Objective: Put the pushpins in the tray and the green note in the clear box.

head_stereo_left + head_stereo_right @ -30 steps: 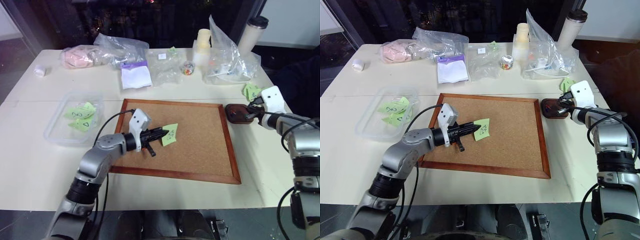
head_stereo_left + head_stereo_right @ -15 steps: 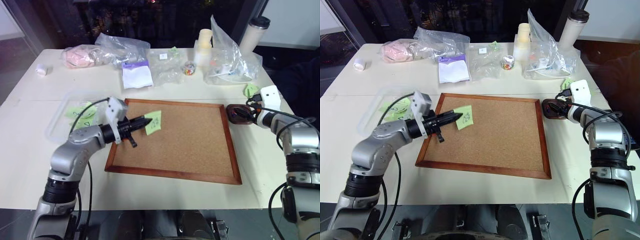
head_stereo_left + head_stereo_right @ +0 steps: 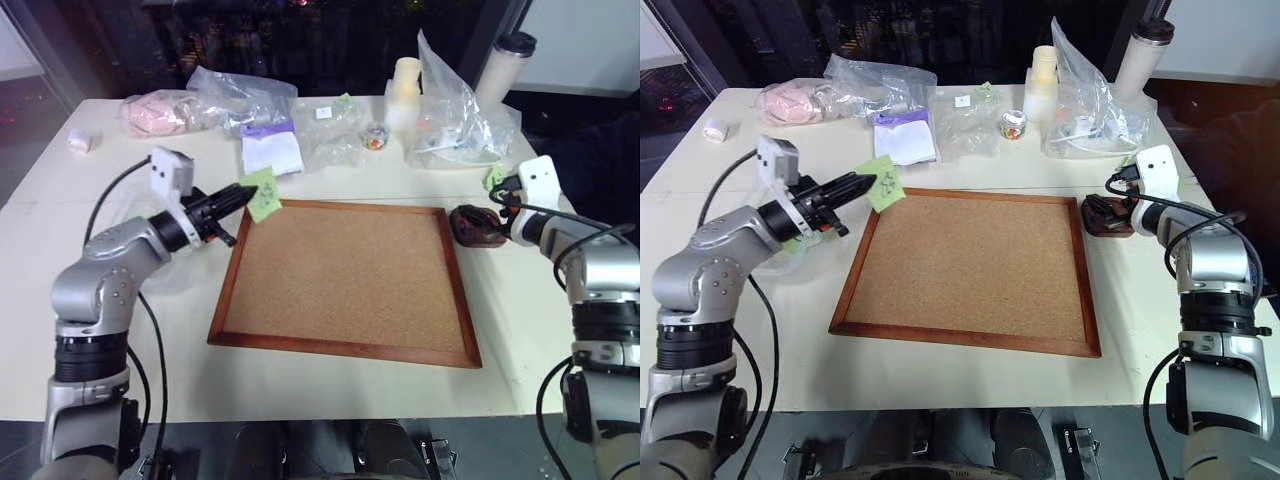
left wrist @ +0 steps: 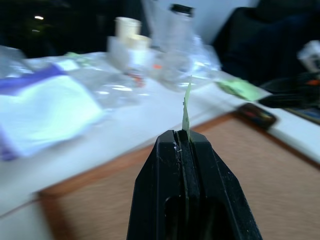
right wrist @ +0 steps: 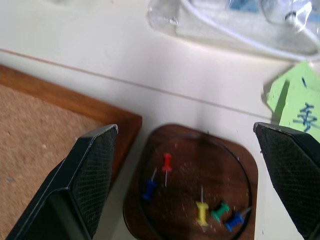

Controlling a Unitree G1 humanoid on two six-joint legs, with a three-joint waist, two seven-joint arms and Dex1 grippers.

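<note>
Pushpins point(image 5: 201, 212), little glossy plastic ones, sit in the rounded brown tray point(image 5: 240, 165) beside the cork board point(image 3: 340, 270); right gripper point(image 5: 195, 150) hangs spread above them. Left gripper point(image 3: 240, 193) pinches the thin green note point(image 3: 263, 192) by the board's far-left corner.

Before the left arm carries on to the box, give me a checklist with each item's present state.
1. Left claw shut on the small pale green sticky note: ok; the left wrist view shows the note edge pinched between the black fingers.
2. Note off the wood-framed cork board: ok.
3. Shallow clear plastic box free for the drop: cannot tell; the left arm covers most of it.
4. Pushpins in the small dark brown tray: ok, five coloured pins lie inside.
5. Right claw open over the tray, holding nothing: ok.
6. Pins left on the board: none seen, ok.
</note>
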